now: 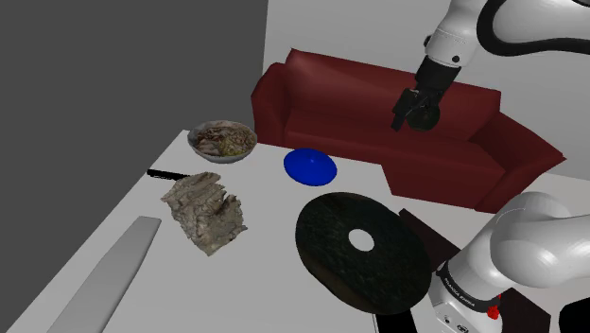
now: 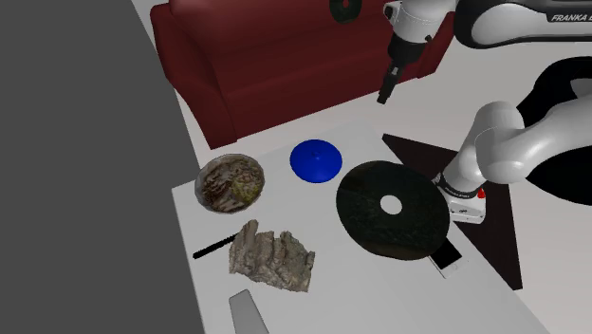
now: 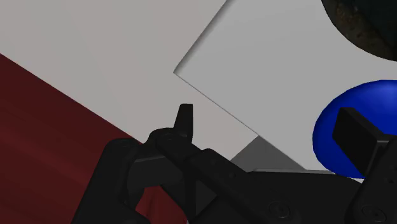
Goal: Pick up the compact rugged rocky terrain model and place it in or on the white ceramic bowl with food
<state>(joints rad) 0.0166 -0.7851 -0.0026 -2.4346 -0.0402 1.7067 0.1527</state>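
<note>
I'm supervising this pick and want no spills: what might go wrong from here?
The rock model looks wide and jagged, so the open gripper may hold it poorly. The bowl, already holding food, looks no larger than the model, which may tip off. The black stick beside the model might get knocked.

Sofa (image 1: pixel 378 104) dark red; disc (image 1: pixel 310 167) blue; ring (image 1: pixel 359 251) mottled black; rock model (image 1: pixel 205 212) tan-grey; counter (image 1: pixel 274 274) pale grey.
</note>
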